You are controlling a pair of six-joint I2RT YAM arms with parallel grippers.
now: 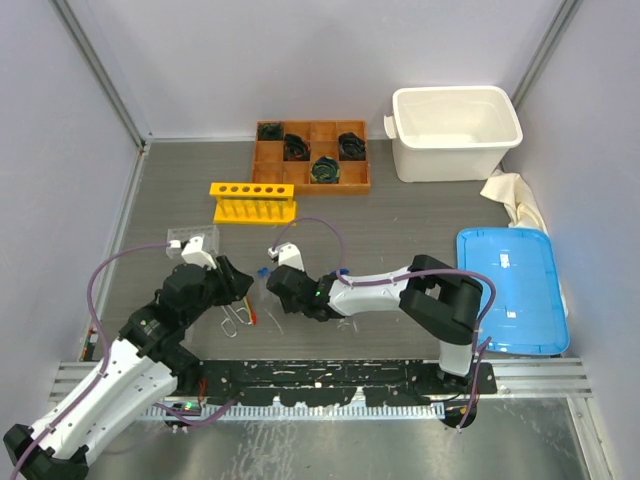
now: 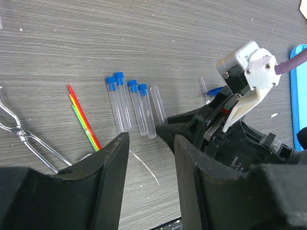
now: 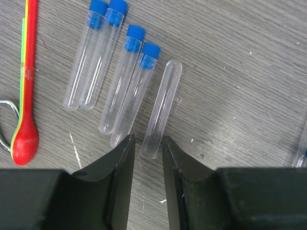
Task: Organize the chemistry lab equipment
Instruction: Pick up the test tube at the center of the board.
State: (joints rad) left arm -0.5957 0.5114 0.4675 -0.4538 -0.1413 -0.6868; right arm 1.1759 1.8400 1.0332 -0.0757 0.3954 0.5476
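Several clear blue-capped test tubes (image 3: 103, 62) lie side by side on the grey table, with one uncapped clear tube (image 3: 160, 109) just right of them. My right gripper (image 3: 147, 143) is low over the table and open. Its fingertips straddle the uncapped tube's near end with a small gap on each side. My left gripper (image 2: 151, 139) is open and holds nothing; it hangs just short of the tubes (image 2: 129, 105). A red-orange stick (image 2: 84, 117) and metal tongs (image 2: 29, 141) lie left of the tubes. The yellow six-hole rack (image 1: 253, 202) stands further back.
Another small blue-tipped clear item (image 2: 207, 90) lies right of the tubes, beside the right wrist. At the back are an orange compartment tray (image 1: 270, 155) and a white bin (image 1: 455, 150). A blue lid (image 1: 510, 288) lies on the right. The two grippers are close together.
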